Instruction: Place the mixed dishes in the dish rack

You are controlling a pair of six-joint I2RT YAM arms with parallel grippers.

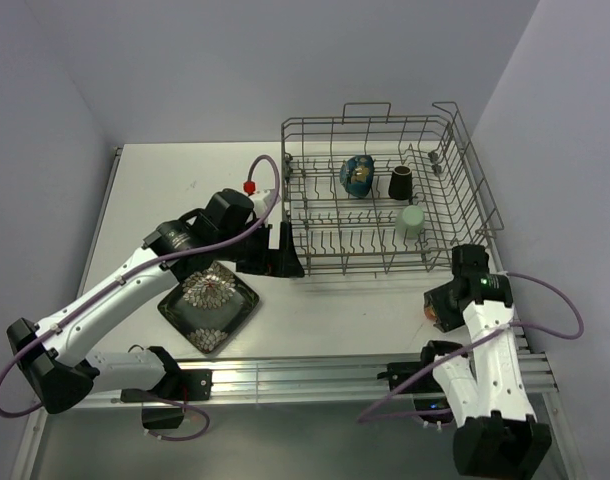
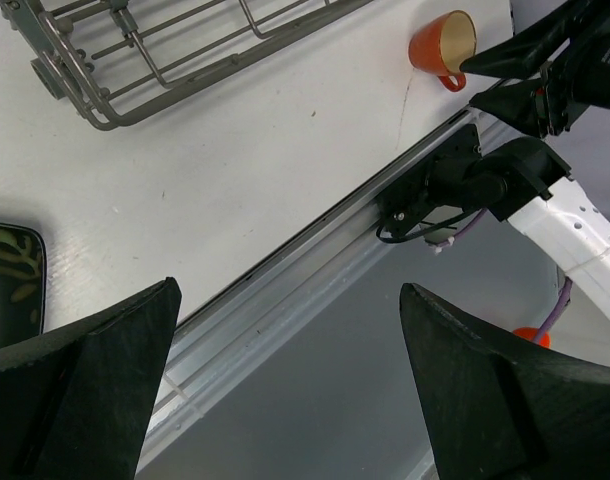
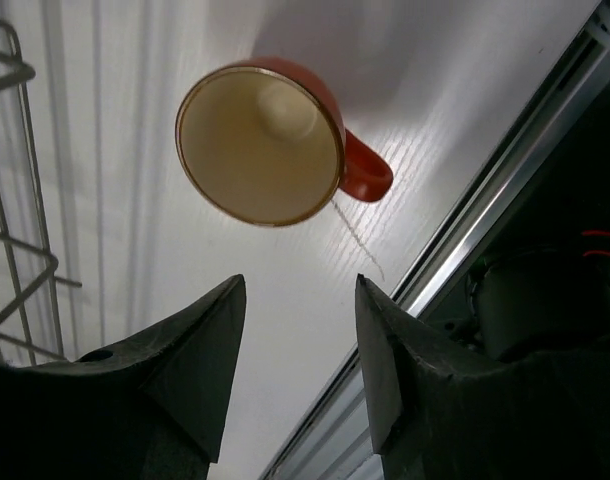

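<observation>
The dish rack [image 1: 478, 183] stands at the back right. It holds the dark bowl [image 1: 357, 176], the small brown cup [image 1: 401, 183] and the pale green cup [image 1: 412, 221]. The dark square plate [image 1: 209, 305] lies flat on the table at the front left. The small orange cup [image 3: 265, 140] stands upright on the table near the front right, by the rack's corner. My right gripper [image 3: 300, 282] is open and empty, just short of the cup's mouth. My left gripper [image 1: 287, 266] is open and empty, between the plate and the rack's front left corner.
An aluminium rail [image 1: 315, 372] runs along the table's near edge. The orange cup [image 2: 443, 45] and my right gripper [image 2: 469, 82] also show in the left wrist view, with the rack's corner [image 2: 95, 105] and the plate's edge [image 2: 10, 275].
</observation>
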